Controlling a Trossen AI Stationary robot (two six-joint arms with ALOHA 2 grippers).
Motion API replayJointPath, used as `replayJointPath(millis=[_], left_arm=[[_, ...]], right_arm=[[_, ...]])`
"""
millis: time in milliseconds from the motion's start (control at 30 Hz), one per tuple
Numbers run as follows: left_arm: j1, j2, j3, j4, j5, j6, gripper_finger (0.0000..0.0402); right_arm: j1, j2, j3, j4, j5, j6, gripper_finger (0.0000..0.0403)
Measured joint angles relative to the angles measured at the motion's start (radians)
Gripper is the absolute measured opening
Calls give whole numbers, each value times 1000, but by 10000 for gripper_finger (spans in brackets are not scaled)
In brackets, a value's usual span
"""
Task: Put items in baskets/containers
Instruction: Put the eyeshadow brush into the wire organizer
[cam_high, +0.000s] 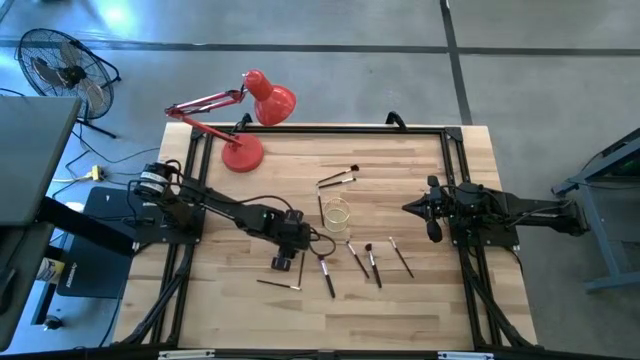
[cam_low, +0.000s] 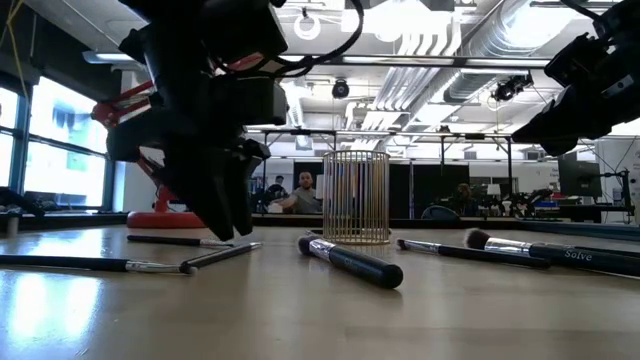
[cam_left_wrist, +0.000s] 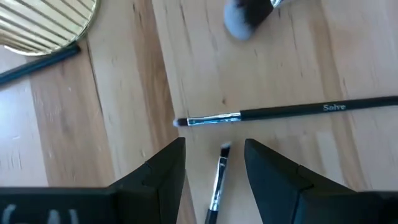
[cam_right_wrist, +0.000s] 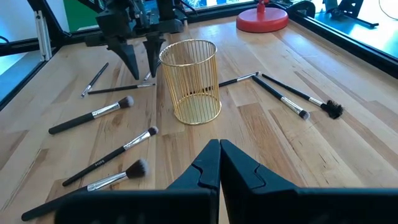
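Several thin makeup brushes lie flat on the wooden table around a round gold wire basket (cam_high: 336, 213) (cam_low: 356, 197) (cam_right_wrist: 190, 81), which stands upright. My left gripper (cam_left_wrist: 214, 146) (cam_high: 288, 256) (cam_right_wrist: 140, 59) is open and points down near the table's near side of the basket. Its fingers stand on either side of a small thin brush (cam_left_wrist: 217, 180) without touching it. A longer dark brush (cam_left_wrist: 286, 112) lies crosswise just beyond the fingertips. My right gripper (cam_right_wrist: 219, 149) (cam_high: 432, 218) is shut and hovers right of the basket, pointing toward it.
A red desk lamp (cam_high: 245, 125) stands at the table's far left. Two brushes (cam_high: 338, 179) lie beyond the basket, others (cam_high: 372, 262) to its near right, and three (cam_high: 278, 284) near the left gripper. Black frame rails (cam_high: 455, 160) border the table.
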Motion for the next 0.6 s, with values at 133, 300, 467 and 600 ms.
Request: replayJointPath(millis=[133, 300, 467, 600], left_arm=[[0, 0, -1, -13, -1, 0, 161], [0, 29, 0, 0, 2, -5, 161], [1, 62, 2, 14, 27, -9, 161], [0, 63, 2, 12, 27, -18, 161]], right_arm=[[0, 0, 0, 0, 0, 0, 0], [0, 0, 0, 0, 0, 0, 0], [0, 0, 0, 0, 0, 0, 0], [0, 0, 0, 0, 0, 0, 0]])
